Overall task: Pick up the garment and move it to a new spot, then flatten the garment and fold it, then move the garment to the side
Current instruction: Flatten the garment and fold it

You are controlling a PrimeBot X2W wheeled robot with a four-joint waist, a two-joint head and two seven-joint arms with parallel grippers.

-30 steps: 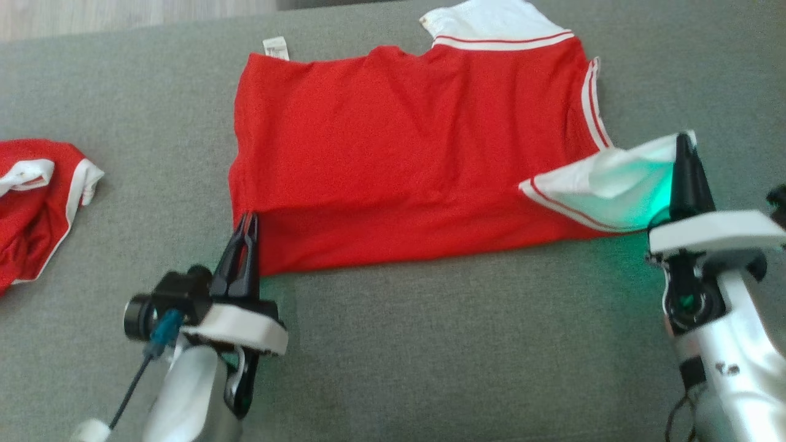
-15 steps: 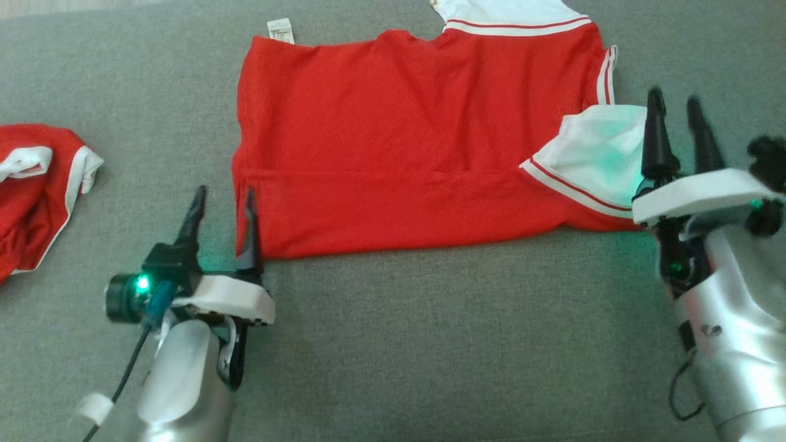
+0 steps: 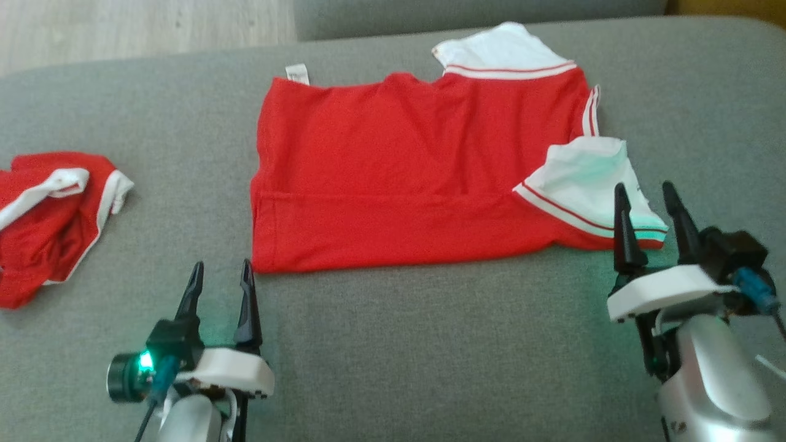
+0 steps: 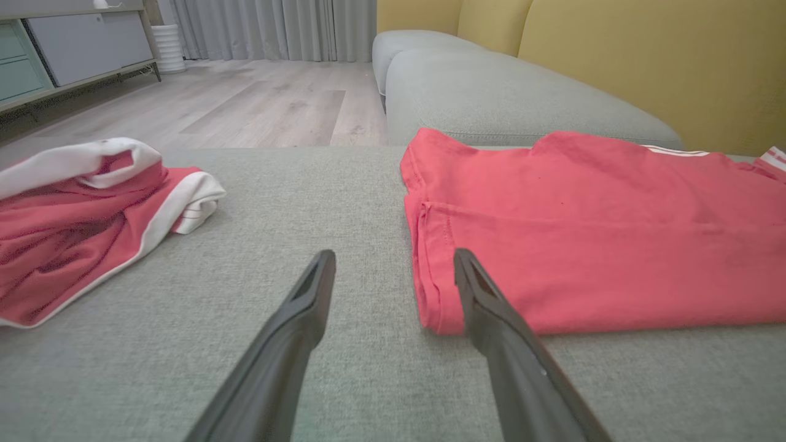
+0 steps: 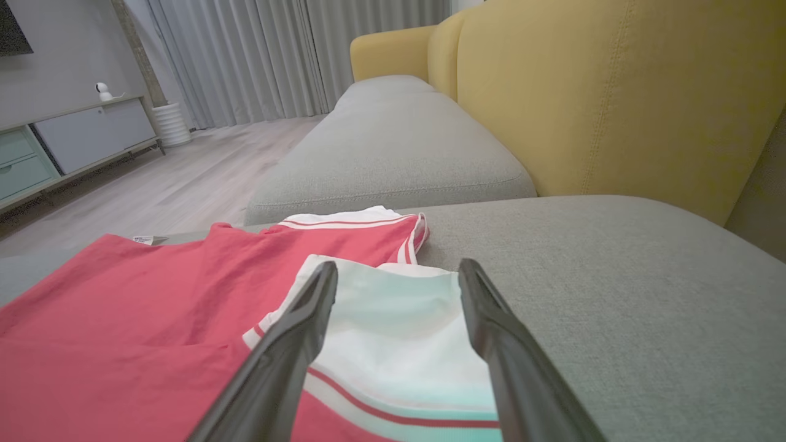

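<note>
**Both claws released, shirt down on the sofa**

My left claw (image 3: 221, 265) is spread wide and empty, just beside the near-left corner of the folded red T-shirt (image 3: 399, 178), which lies flat on the grey sofa cushion (image 3: 430, 356). My right claw (image 3: 644, 186) gapes empty too, at the edge of the white sleeve (image 3: 583, 178). A crumpled red garment (image 3: 43, 233) lies well apart on my left.

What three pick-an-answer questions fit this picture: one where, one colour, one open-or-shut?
1. Where is the crumpled red garment? A: to the robot's left of the flat red T-shirt. B: on top of it. C: on the floor.
2. What colour is the T-shirt's near sleeve? A: blue. B: white. C: black.
3. How are the left gripper and right gripper? A: both shut. B: both open. C: one shut.
Answers: A, it lies apart on that side; B, white with a red stripe; B, fingers spread, gripping nothing.
</note>
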